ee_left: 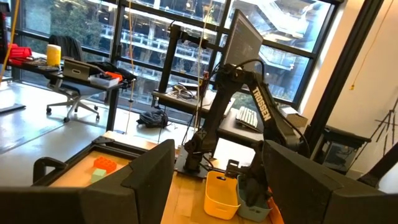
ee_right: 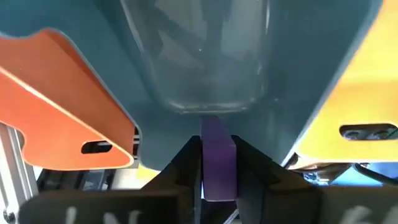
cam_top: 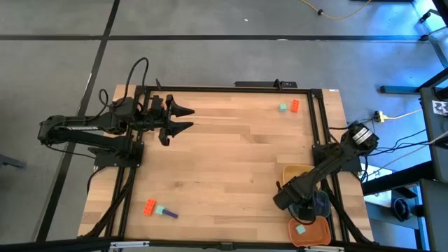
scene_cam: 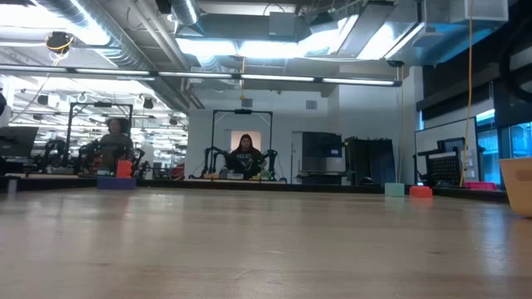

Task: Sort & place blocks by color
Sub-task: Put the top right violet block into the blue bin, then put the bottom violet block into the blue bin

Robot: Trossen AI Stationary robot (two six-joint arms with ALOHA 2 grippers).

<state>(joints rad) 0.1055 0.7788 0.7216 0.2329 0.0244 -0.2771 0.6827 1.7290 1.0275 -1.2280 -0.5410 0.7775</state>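
My right gripper point(ee_right: 217, 177) is shut on a purple block point(ee_right: 217, 149) and slants down over the blue-grey tray point(ee_right: 199, 62), between the orange tray point(ee_right: 62, 112) and the yellow tray point(ee_right: 367, 106). A teal block point(cam_top: 301, 229) lies in the orange tray point(cam_top: 318, 234). Another teal block point(cam_top: 283, 107) and an orange-red block point(cam_top: 295, 106) lie on the table at the far right. An orange-red block point(cam_top: 150, 207) and a teal-and-purple bar point(cam_top: 166, 212) lie at the near left. My left gripper point(cam_top: 183, 119) waits open at the far left, above the table. My right gripper pinches the purple block by its two opposite sides point(ee_right: 217, 163) between its two fingers point(ee_right: 186, 163). The fingers slant downward from above. The block stands out ahead of the fingertips, lifted clear above the blue-grey tray's hollow.
The three trays stand in a row along the table's right edge, yellow point(cam_top: 294, 171) farthest, blue-grey point(cam_top: 322, 203) in the middle, orange nearest. A black frame point(cam_top: 231, 88) runs along the table's far and side edges. People sit in the room beyond point(scene_cam: 245, 154).
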